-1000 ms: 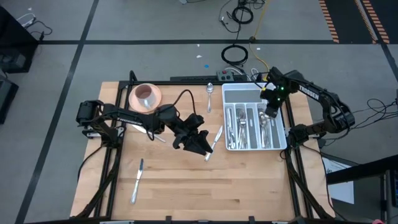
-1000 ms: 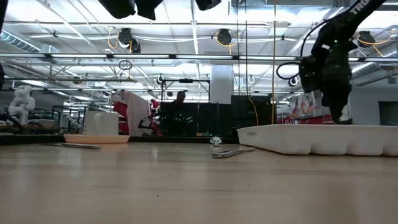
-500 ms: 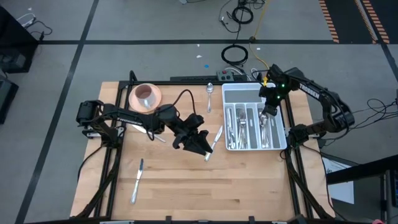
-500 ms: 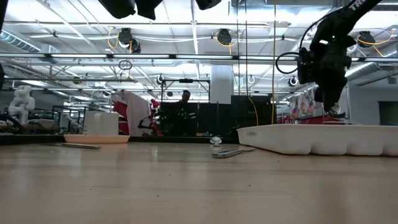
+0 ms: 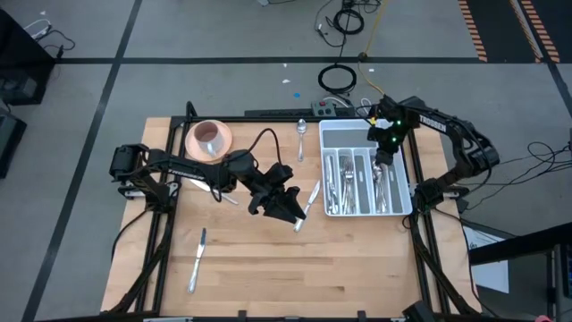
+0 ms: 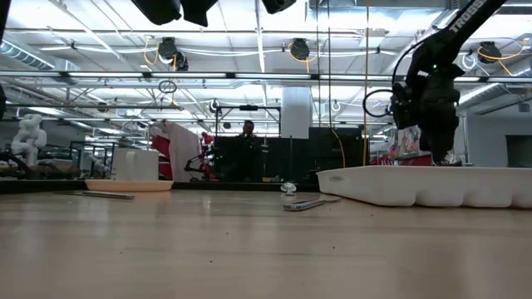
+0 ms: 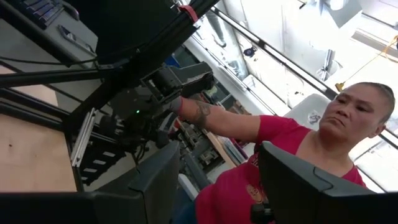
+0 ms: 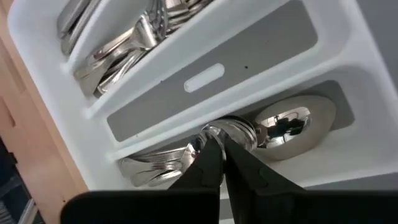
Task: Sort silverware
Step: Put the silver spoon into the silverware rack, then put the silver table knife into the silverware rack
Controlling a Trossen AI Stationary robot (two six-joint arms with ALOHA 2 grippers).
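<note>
1. Step in hand: placing pieces in the tray. Your right gripper (image 8: 219, 163) sits over the white tray (image 5: 404, 170), above its long spoon compartment, fingers pinched fully together. No piece is visibly clamped; the spoons (image 8: 283, 124) lie just under the tips. Judgement: a drop-off looks done, or a nudge is in hand.

2. Left gripper (image 5: 288, 207) hovers mid-table, fingers part open, nothing between them. Its wrist view looks off into the room and shows a person in a red top, with only a bit of the table.

3. Next move, as a judgement: lift the right arm clear of the tray wall, then fetch a loose piece. The nearest one (image 5: 309, 199) lies just beside the left gripper, between it and the tray. Approx. align the fingers across the handle, since a flat piece on wood gives little to grip.

4. Containers:
- Tray: long slots hold bunched silverware, incl. forks (image 8: 118, 46) in one slot and spoons in the one next to the outermost. The short cross compartment at the far end looks bare.
- Pink saucer with cup (image 5: 209, 138): far-left corner area, no silverware seen in it.

5. Loose pieces still out: spoon (image 5: 302, 136) near the far edge, knife (image 5: 197, 259) near-left, and one partly under the left arm (image 5: 217, 193), type unclear.
</note>
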